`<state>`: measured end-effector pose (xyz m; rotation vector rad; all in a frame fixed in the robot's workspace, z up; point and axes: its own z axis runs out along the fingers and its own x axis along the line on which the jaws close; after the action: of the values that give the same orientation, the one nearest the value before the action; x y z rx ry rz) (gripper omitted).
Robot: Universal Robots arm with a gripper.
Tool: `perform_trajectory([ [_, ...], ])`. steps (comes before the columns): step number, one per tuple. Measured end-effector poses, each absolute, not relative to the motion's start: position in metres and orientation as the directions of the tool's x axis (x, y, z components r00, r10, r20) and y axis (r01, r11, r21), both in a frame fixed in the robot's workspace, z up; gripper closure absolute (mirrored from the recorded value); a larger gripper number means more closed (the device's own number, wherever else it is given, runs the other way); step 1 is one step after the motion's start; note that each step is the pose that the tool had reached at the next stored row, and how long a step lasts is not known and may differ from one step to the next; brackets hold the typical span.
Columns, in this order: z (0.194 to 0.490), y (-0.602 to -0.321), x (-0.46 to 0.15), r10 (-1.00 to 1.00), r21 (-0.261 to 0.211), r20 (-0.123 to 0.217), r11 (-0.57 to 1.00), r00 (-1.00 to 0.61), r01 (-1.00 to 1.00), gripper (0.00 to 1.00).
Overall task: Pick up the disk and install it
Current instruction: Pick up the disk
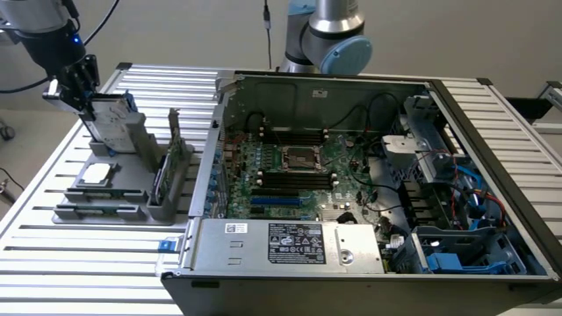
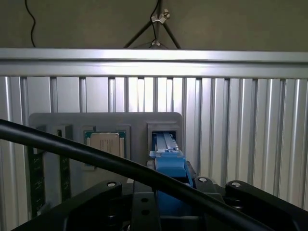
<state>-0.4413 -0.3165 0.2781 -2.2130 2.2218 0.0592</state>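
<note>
In the exterior view my gripper (image 1: 86, 105) is over at the exterior view's left, about half closed and around the top edge of the disk (image 1: 112, 126) — it stands upright in its slot of the grey holder (image 1: 105, 212), beside the open computer case (image 1: 307, 85). In the wrist view the disk's blue edge sits between my fingers — the processor chip (image 2: 104, 144) lies in the neighbouring pocket.

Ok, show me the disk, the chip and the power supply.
disk (image 1: 110, 118), exterior view, its labelled face.
chip (image 1: 95, 174), exterior view, middle of its top.
power supply (image 1: 294, 242), exterior view, its black label.
</note>
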Motion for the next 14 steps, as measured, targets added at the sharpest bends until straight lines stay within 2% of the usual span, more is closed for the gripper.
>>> perform_trajectory([
  [14,0.2792,-0.3165,-0.4413,-1.0,0.022,-0.03,0.004,-0.004,-1.0,0.67],
])
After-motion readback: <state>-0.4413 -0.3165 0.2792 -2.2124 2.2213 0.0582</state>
